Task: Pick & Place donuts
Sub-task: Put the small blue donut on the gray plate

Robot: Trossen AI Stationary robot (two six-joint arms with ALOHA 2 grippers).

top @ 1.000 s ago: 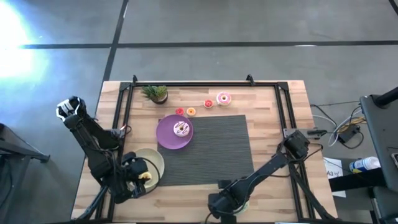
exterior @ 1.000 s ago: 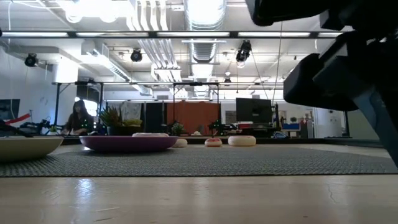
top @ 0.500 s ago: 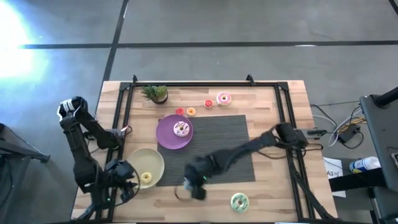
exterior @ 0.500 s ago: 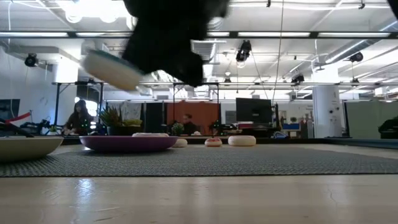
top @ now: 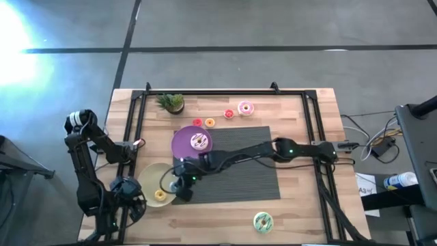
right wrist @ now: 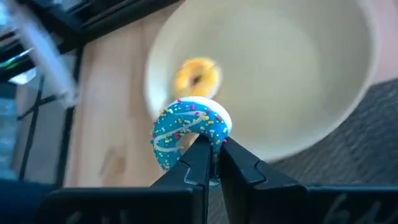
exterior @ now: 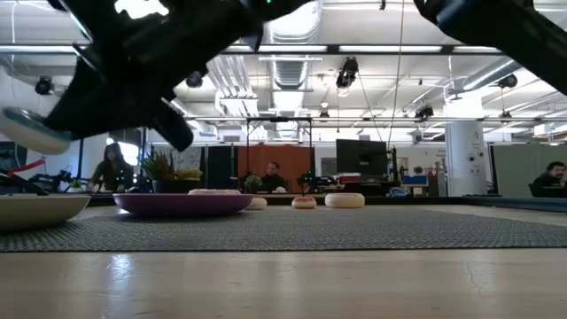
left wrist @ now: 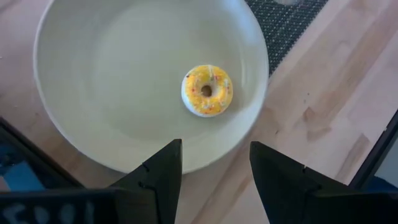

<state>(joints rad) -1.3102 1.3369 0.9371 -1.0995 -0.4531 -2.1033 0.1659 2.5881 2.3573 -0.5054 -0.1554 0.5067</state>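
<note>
My right gripper point(top: 181, 190) point(right wrist: 210, 146) reaches across the grey mat and is shut on a blue sprinkled donut point(right wrist: 189, 124), over the near-right rim of the pale yellow plate point(top: 151, 175). A yellow donut point(left wrist: 208, 90) point(top: 160, 195) lies flat in that plate. My left gripper point(left wrist: 214, 155) point(top: 130, 199) is open, off the plate's near-left rim. A pale donut point(top: 199, 141) with dark stripes sits on the purple plate point(top: 183, 152). The pink donut point(top: 245, 108), a red one point(top: 197, 122) and an orange one point(top: 209, 123) lie near the far edge. The green-iced donut point(top: 261, 221) lies near the near edge. My right gripper pinches the blue donut between its two fingers, on the side of the ring nearest the wrist point(right wrist: 200, 132). The donut stands tilted past the fingertips point(right wrist: 200, 152). It is lifted clear above the pale plate's rim point(right wrist: 298, 140). In the low view it shows as a pale disc point(exterior: 31, 131) in the air.
A dark grey mat point(top: 239, 167) covers the table's middle. A small potted plant point(top: 171, 102) stands at the far left. Another small red donut point(top: 229, 113) lies beside the pink one. A black frame point(top: 136, 130) runs along the table's sides. People sit in the room behind.
My right arm has swung from the near edge, by the green-iced donut, leftward across the mat to the pale plate, carrying the blue donut lifted clear. My left gripper has drawn back from over the pale plate toward the near-left corner, and the yellow donut stays in the plate.
</note>
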